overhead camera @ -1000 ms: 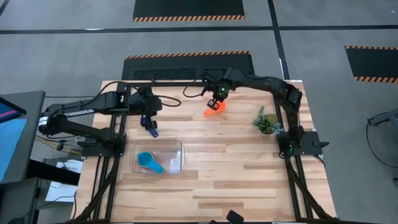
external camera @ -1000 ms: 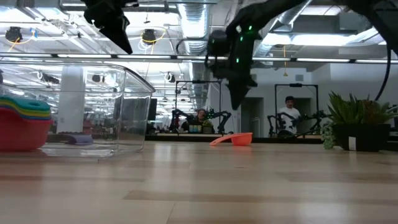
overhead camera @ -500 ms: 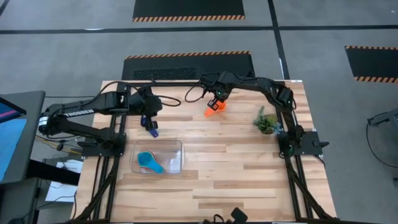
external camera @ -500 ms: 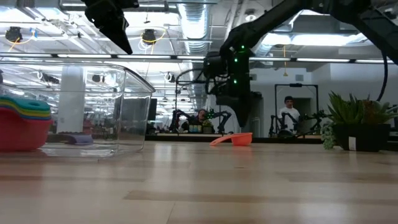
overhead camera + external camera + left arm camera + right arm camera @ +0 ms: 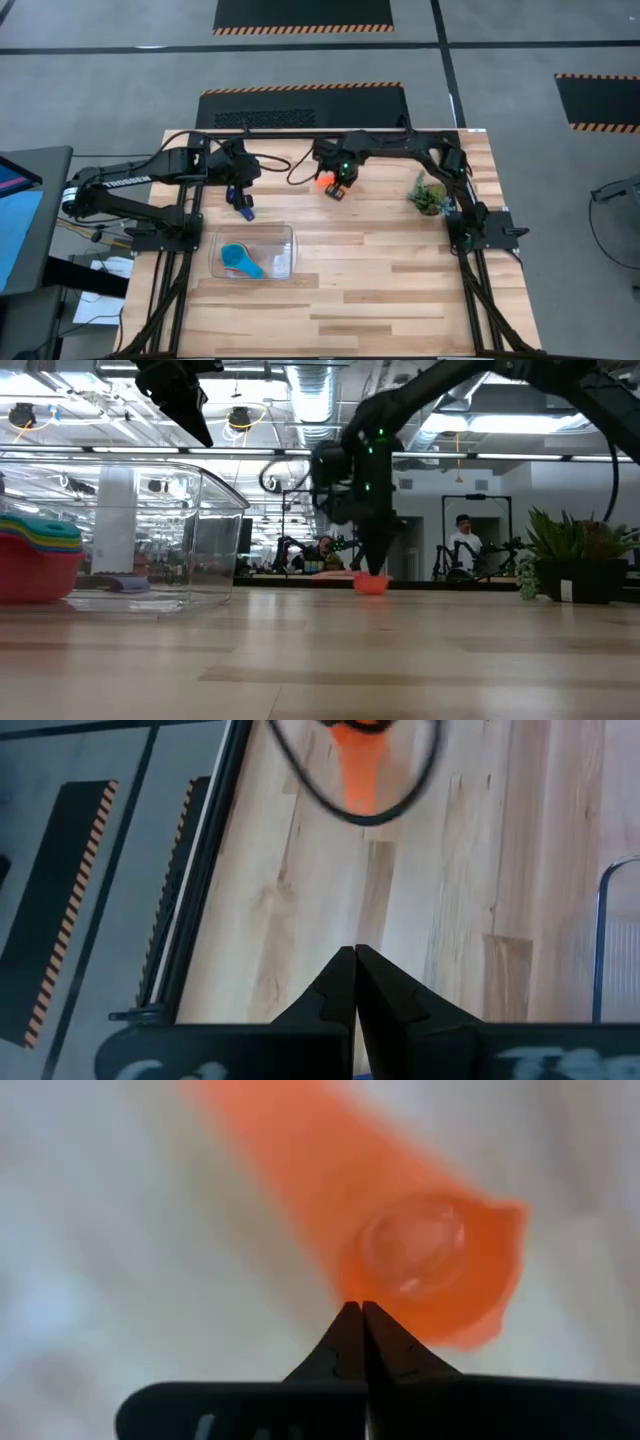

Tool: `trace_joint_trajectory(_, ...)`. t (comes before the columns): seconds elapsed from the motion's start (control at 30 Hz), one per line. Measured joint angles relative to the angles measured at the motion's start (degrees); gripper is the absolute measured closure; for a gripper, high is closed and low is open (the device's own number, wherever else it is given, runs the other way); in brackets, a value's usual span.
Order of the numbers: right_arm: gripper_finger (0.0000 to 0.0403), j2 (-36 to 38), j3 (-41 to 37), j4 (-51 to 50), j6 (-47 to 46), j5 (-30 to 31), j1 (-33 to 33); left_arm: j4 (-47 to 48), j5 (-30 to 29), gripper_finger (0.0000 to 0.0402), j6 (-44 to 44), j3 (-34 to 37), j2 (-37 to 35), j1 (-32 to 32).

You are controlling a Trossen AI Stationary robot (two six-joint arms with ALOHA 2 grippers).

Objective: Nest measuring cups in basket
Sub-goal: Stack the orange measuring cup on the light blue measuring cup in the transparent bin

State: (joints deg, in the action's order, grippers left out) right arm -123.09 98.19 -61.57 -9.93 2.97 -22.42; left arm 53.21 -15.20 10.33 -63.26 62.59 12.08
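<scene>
The right claw (image 5: 337,186) stands with its fingers pressed together, holding nothing, its tips down at the orange measuring cup (image 5: 325,183) near the far edge of the counter (image 5: 380,270); in the right wrist view the closed tips (image 5: 356,1320) sit just at the edge of the cup's bowl, though I cannot tell whether they touch it. The left claw (image 5: 241,203) is also closed tight and empty, hanging above the counter just beyond the far wall of the basket (image 5: 283,262). The clear basket lies near the counter's left side and holds a nested stack of cups, blue on top (image 5: 238,259) from above, red at the bottom (image 5: 36,575) in the low view. A small green plant (image 5: 428,195) stands by the right arm's base.
</scene>
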Motion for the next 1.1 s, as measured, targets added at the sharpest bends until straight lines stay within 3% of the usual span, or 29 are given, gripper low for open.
trace_joint_trajectory(0.13, 0.0399, 3.25, 0.05, -0.17, 1.3, -1.34, 3.93, 0.0, 0.0, 0.0401, 0.19, 0.0, 0.0, 0.0)
trace_joint_trajectory(0.27, 0.04, 4.54, 0.01, 0.6, -0.15, 6.38, 6.31, -0.02, 0.02, 0.0401, 1.2, 0.0, 0.0, 0.0)
trace_joint_trajectory(0.6, 0.04, 0.8, 0.19, 2.02, -10.01, 9.64, 1.41, -0.02, 1.99, 0.0401, 0.37, -0.02, 0.0, 0.0)
trace_joint_trajectory(0.8, 0.0401, -2.08, -0.11, 2.71, -9.69, 6.93, 1.22, 0.2, 1.93, 0.0401, -0.04, -0.02, 0.02, -0.07)
trace_joint_trajectory(1.1, 0.0401, -1.14, 1.53, 10.03, -10.18, -1.64, 6.32, -0.05, 1.42, 0.0401, 1.01, -0.02, 0.02, -0.07)
